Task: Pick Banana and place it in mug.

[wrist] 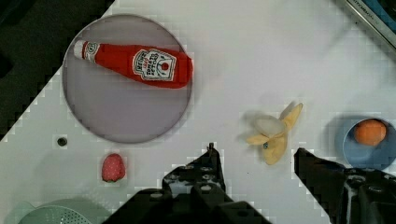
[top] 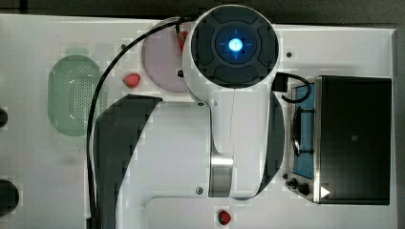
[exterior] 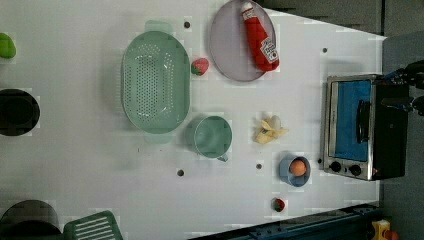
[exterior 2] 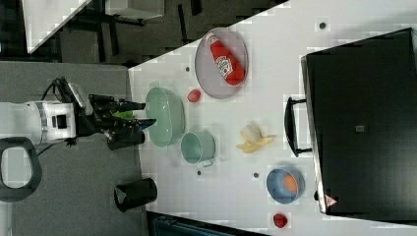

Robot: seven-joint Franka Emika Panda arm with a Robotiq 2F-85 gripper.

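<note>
Item 1, banana [exterior: 270, 130]: pale yellow, peel splayed, lying loose on the white desk [exterior: 100, 165] at centre-right of the left view, between the mug [exterior: 212, 136] on the left view's left and the toaster oven [exterior: 364, 127] on the left view's right. Touching neither. Untouched by the gripper.

Item 2, mug: green, upright, mouth open to the camera, just beside the pale-green colander [exterior: 156, 81]. Empty.

Item 3, bystanders: ketchup bottle [exterior: 260, 36] on a grey plate [exterior: 225, 55] in the upper centre of the left view; one strawberry [exterior: 199, 66] between colander and plate; a blue bowl [exterior: 287, 176] with an orange ball [exterior: 298, 167], lower right of the banana.

Item 4, gripper [wrist: 256, 161]: released, jaws standing apart with nothing between them. In the wrist view the banana sits just past the gap between the two fingers, so the aim looks roughly right.

Risks, as judged:
- The splayed peel offers thin flaps; a close on a flap alone could let the fruit slip or dangle.
- The blue bowl is near; a wide descent might nudge it.
- The mug stands close to the colander, so a careless release could land the banana in the wrong vessel or tip the mug.

Arm pose: in the right view the arm [exterior 2: 29, 123] reaches in from the right view's left, wrist and gripper held high and well apart from the desk's things.
</note>
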